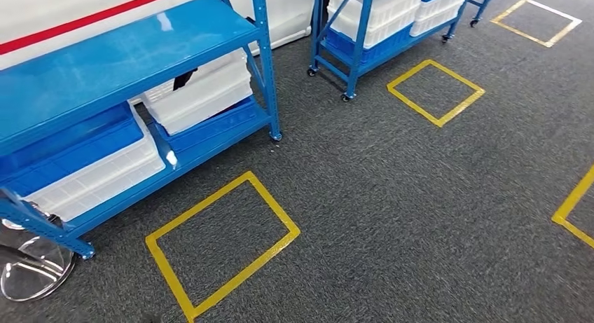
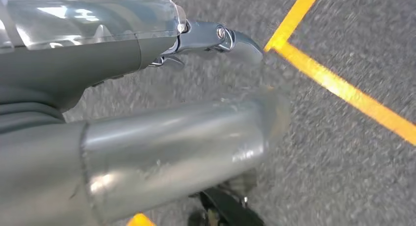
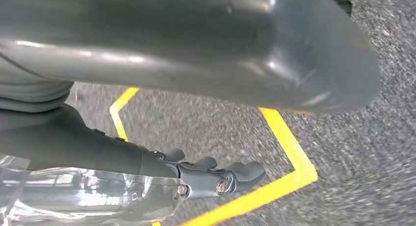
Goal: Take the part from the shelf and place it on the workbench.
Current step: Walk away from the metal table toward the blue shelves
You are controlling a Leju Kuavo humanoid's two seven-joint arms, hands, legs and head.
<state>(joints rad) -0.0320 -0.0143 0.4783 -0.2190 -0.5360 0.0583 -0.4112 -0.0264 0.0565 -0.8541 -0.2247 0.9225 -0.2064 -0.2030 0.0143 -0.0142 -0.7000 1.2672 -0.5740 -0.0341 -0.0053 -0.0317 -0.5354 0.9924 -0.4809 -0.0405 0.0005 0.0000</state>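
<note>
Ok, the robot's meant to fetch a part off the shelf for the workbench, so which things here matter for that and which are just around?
For the job:
blue shelf
white bins on it (no part can be made out)
left hand, holding nothing
right hand, holding nothing

Just around:
second blue rack
yellow floor squares
grey carpet
clear round stand base

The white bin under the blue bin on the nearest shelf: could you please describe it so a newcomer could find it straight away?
Start at the big blue shelf on the left of the head view. On its lowest level sit two stacks of white and blue bins; take the nearer white bin. Unlike its neighbour, it has a blue bin on top.
</note>
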